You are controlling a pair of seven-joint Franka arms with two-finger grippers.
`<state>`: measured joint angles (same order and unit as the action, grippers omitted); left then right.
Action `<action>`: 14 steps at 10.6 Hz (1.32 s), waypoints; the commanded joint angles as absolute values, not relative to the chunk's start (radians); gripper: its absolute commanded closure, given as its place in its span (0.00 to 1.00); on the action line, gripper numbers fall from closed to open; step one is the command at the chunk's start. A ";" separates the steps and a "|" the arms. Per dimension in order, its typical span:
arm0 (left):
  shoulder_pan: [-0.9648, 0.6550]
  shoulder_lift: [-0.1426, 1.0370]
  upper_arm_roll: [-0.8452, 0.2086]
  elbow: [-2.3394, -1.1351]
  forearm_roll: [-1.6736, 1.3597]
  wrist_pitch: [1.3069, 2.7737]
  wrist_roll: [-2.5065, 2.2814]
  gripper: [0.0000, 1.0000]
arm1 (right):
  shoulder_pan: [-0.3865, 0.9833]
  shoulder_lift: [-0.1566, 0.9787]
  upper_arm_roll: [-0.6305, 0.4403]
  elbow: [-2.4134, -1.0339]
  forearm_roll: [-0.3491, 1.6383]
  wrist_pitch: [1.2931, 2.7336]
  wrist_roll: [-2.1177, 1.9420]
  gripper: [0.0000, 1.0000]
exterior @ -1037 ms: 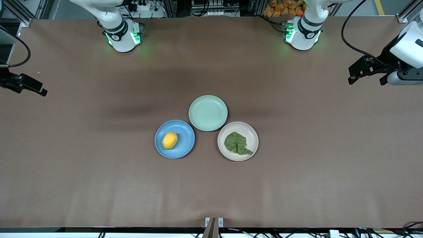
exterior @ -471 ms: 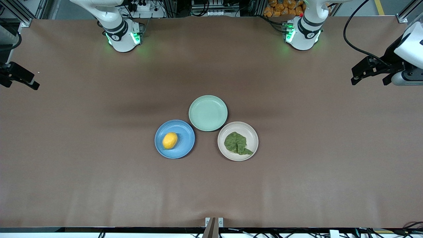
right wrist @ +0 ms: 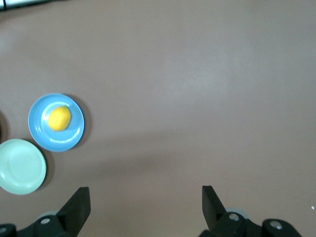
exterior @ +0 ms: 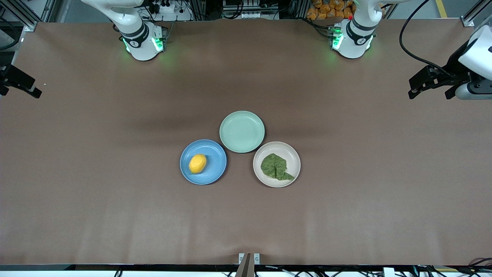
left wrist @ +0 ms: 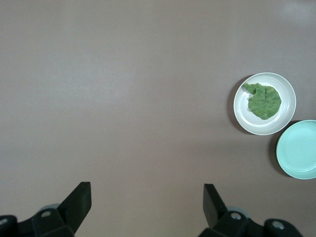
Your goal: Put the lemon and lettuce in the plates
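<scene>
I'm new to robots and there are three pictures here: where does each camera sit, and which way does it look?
Front view: high across the table, facing both arm bases; shows three plates, the left hand and right hand out at the table's ends.
Left wrist view: on the left arm, looking down past its open fingers at the lettuce in the cream plate.
Right wrist view: likewise, over the lemon in the blue plate.
Both wrist views share the green plate.

plates [exterior: 203,178]: 3 | lemon [exterior: 197,163]: 1 | lettuce [exterior: 275,167]: 1
</scene>
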<state>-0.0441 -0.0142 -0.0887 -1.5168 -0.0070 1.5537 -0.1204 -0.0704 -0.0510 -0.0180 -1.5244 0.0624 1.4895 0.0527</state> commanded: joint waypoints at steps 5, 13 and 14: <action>-0.040 -0.025 -0.092 -1.511 0.006 1.542 -0.130 0.00 | -0.078 -0.034 0.008 -1.503 0.008 1.388 0.058 0.00; -0.040 -0.023 -0.094 -1.511 0.005 1.542 -0.129 0.00 | -0.074 0.014 0.026 -1.453 -0.025 1.391 0.055 0.00; -0.040 -0.021 -0.094 -1.511 0.005 1.542 -0.129 0.00 | -0.074 0.015 0.028 -1.451 -0.026 1.393 0.055 0.00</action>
<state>-0.0441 -0.0143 -0.0886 -1.5168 -0.0070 1.5537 -0.1204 -0.0700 -0.0085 0.0184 -1.4921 -0.0162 1.4053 0.0521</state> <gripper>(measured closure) 0.000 0.000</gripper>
